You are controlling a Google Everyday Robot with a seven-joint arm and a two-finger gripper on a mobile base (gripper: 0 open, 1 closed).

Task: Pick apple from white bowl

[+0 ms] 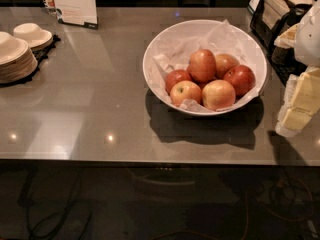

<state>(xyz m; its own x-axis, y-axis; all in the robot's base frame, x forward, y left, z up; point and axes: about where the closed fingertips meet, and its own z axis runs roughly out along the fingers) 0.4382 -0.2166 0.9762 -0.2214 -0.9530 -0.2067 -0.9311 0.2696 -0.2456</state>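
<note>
The move ahead turns on a sideways offset: the hand (298, 108) hangs at the right edge of the frame, over the right end of the table (90, 109) and just outside the rim of the white bowl (155, 54), while the apple (202, 65) lies to its left and a little higher in the picture, near the middle of the bowl. It is the big orange-red fruit riding on top of the heap, resting on the crumpled paper (225, 34) and touching the apples around it: a dark red apple (177, 78) at its lower left, another dark red one (241, 79) between it and the hand, a paler apple (218, 94) in front. Being round, it has no long axis to line up with, so I judge any approach from above would do, provided the hand first travels left across the near rim. Whether the hand is released or clenched I cannot tell; it appears to carry nothing. The apple is well apart from it, not yet picked. The stacked dishes (17, 54) at the upper left are far from the path
</note>
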